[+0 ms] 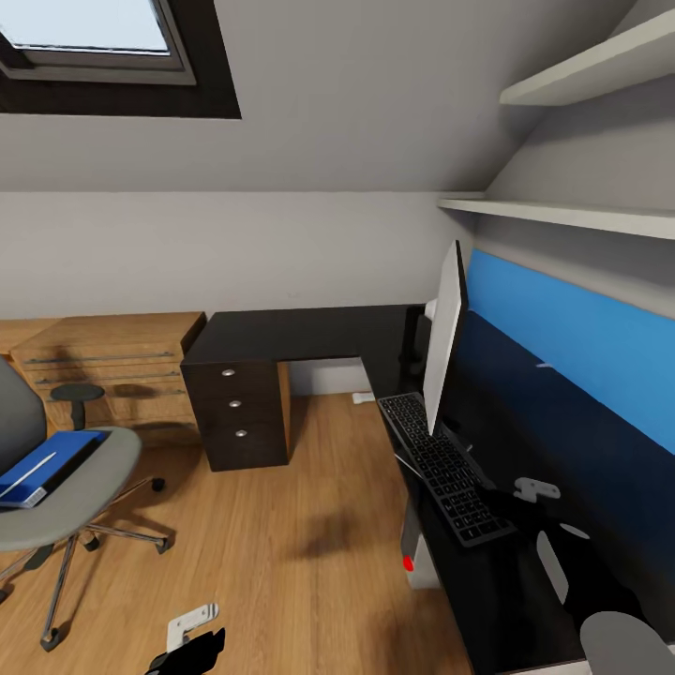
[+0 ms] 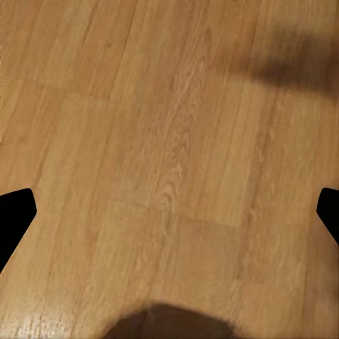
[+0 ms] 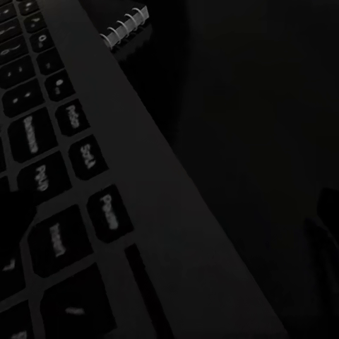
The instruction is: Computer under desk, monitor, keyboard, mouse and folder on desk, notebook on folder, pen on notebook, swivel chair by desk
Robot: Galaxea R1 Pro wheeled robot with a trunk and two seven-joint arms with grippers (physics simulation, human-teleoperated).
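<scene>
Keyboard (image 1: 446,466) lies on the glossy black desk (image 1: 309,333) at centre right of the head view, just in front of the edge-on monitor (image 1: 444,339), with its near end close to the right gripper (image 1: 537,488), whose pale bracket hovers over the desktop at lower right; whether its jaws are parted or closed I cannot tell. In the right wrist view the keyboard (image 3: 63,183) runs across the left half, keys close up, and a spiral binding (image 3: 126,27) peeks out beyond its edge. At lower left of the head view the left gripper (image 1: 187,642) hangs low over the wood floor (image 1: 300,544), its fingertips (image 2: 14,219) spread wide apart and released. The blue folder (image 1: 47,464) rests on the swivel chair (image 1: 66,487) at far left. A red light marks the computer (image 1: 410,544) under the desk.
</scene>
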